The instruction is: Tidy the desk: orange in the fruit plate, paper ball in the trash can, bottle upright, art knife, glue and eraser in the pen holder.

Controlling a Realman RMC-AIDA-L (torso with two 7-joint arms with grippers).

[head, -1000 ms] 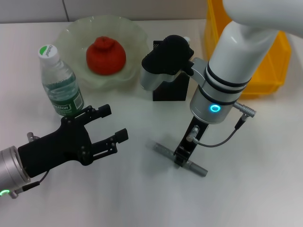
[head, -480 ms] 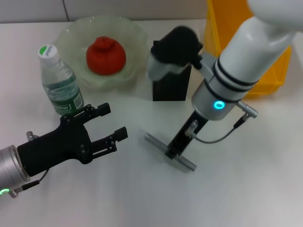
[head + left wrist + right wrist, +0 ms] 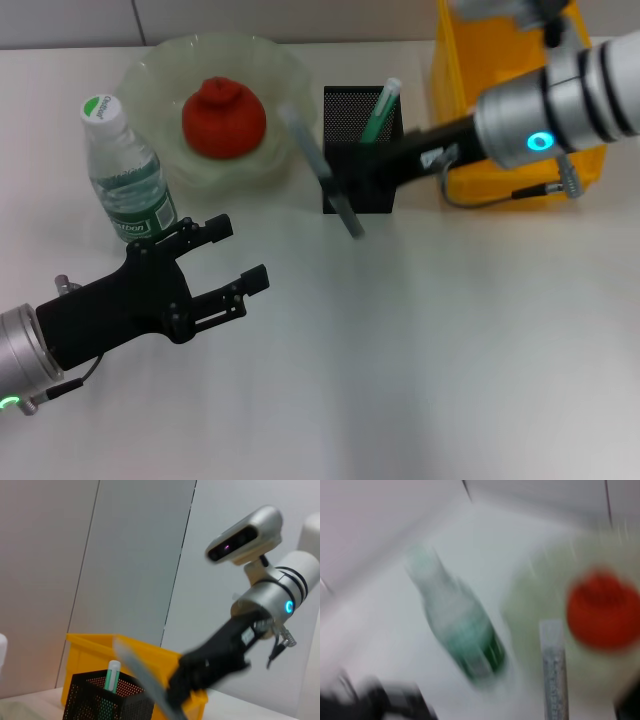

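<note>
My right gripper (image 3: pixel 345 185) is shut on the art knife (image 3: pixel 322 168), a grey stick held tilted in the air in front of the pen holder (image 3: pixel 350 200). A green glue stick (image 3: pixel 380 110) stands inside that black mesh box. In the right wrist view the art knife (image 3: pixel 554 672) appears blurred before the orange (image 3: pixel 602 609). The orange (image 3: pixel 223 117) lies in the fruit plate (image 3: pixel 160 70). The bottle (image 3: pixel 125 175) stands upright at the left. My left gripper (image 3: pixel 240 254) hovers open and empty near the bottle. The paper ball and eraser are out of view.
The yellow trash can (image 3: pixel 470 60) stands at the back right, behind my right arm (image 3: pixel 550 110). In the left wrist view the right arm (image 3: pixel 270 595), pen holder (image 3: pixel 95 700) and trash can (image 3: pixel 90 645) show against a grey wall.
My right gripper has lifted the art knife off the table and swung it up and back to the pen holder's front. The left arm has not moved.
</note>
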